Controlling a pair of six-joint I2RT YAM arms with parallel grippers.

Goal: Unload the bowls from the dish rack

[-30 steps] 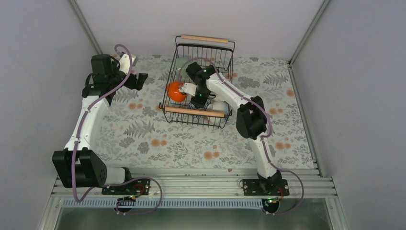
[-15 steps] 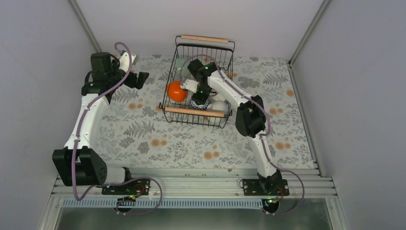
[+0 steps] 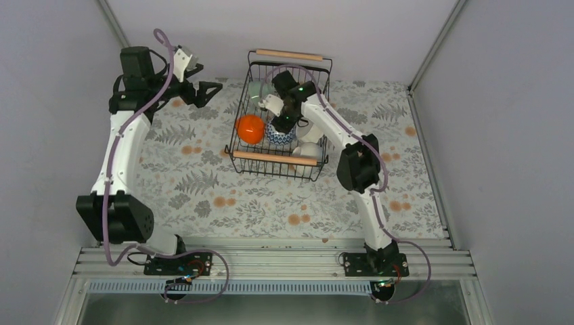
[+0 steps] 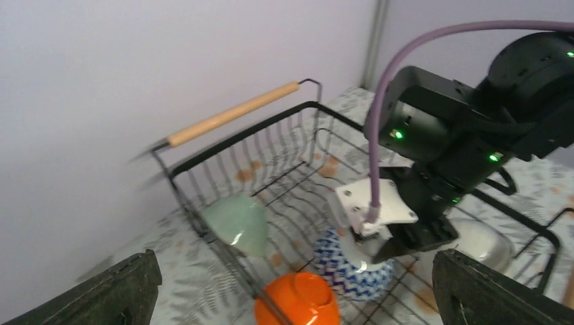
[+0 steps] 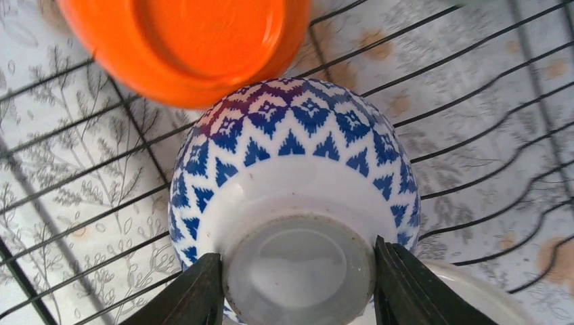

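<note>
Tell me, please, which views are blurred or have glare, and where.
Left wrist: the wooden handle and the wires beside it are smeared; a small glint sits on the mint bowl. Right wrist: the blue bowl in the right tool is sharp, the orange bowl slightly soft. Top: sharp, evenly lit.
</note>
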